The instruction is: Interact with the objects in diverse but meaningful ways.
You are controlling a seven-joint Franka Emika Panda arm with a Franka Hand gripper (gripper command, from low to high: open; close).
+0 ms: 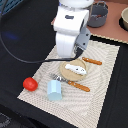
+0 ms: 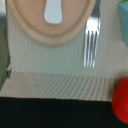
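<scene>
A round wooden plate [image 1: 67, 74] lies on the striped placemat [image 1: 102, 87] with the white flat piece [image 1: 76, 68] on it. The brown handle of another utensil lies just beyond the plate. A fork with a brown handle [image 1: 71, 81] lies between the plate and the pale blue cup [image 1: 54, 90]. The red tomato [image 1: 30, 84] sits at the mat's edge on the exterior view's left. My arm's white wrist [image 1: 70, 30] hangs above the mat's far side, and the gripper's fingers show below it. The wrist view shows the plate [image 2: 30, 27], white piece [image 2: 53, 12], fork [image 2: 90, 42], tomato [image 2: 121, 97] and a corner of the cup [image 2: 124, 10].
A grey pot [image 1: 98, 14] and a bowl [image 1: 124, 19] stand on a brown surface at the back, towards the exterior view's right. A black cable [image 1: 15, 52] runs across the dark table on the exterior view's left.
</scene>
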